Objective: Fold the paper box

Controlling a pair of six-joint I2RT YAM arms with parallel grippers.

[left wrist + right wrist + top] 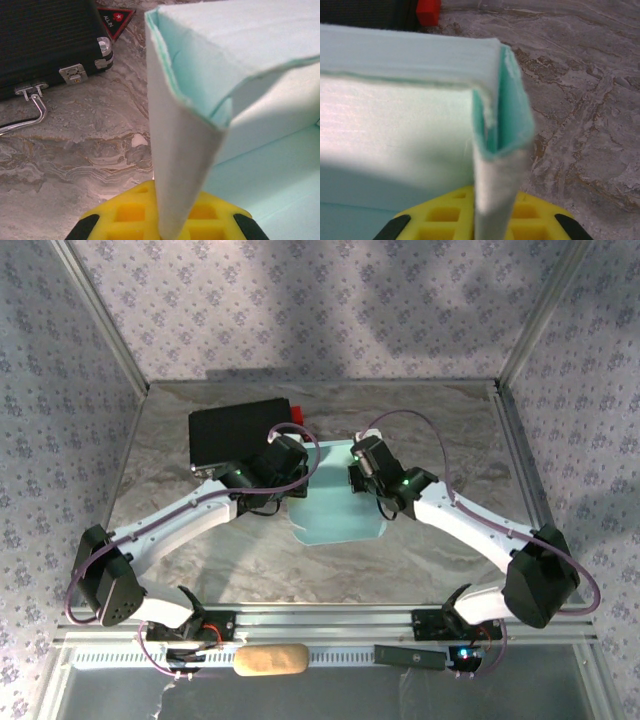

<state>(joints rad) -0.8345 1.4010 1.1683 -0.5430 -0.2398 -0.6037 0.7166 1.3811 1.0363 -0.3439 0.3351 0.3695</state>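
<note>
I'm clamping the left gripper [170, 226] and right gripper [492, 222] on raised side walls of the paper box [335, 505], and I'm failing to read the red star badge [116, 20] by the black case [45, 35].

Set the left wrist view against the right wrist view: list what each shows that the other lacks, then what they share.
Left wrist view: the black rectangular case front, with its silver metal latch and bent wire handle. Right wrist view: a small solid red block at the top edge. Both: the pale light-blue thin-card paper box, one upright folded wall pinched in the left pincer and another in the right pincer, over the grey marbled table.
</note>
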